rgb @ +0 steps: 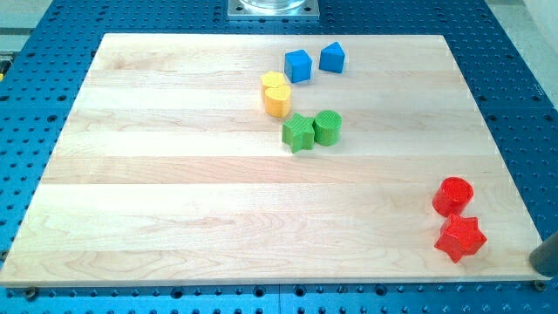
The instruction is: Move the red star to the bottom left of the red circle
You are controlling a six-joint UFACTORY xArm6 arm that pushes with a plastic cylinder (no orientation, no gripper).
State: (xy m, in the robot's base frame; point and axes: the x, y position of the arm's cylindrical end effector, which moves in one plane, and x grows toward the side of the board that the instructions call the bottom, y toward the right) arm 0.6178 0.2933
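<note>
The red star [459, 238] lies near the board's bottom right corner. The red circle [453, 195] sits just above it, almost touching. A dark piece of my rod shows at the view's right edge, and my tip [537, 262] is to the right of the red star, a little lower, off the board's edge and apart from the star.
A green star [298, 133] and a green circle [328, 127] sit side by side at the upper middle of the wooden board [174, 192]. A yellow heart [275, 94] is above them. A blue cube [298, 65] and a second blue block [331, 58] lie near the top.
</note>
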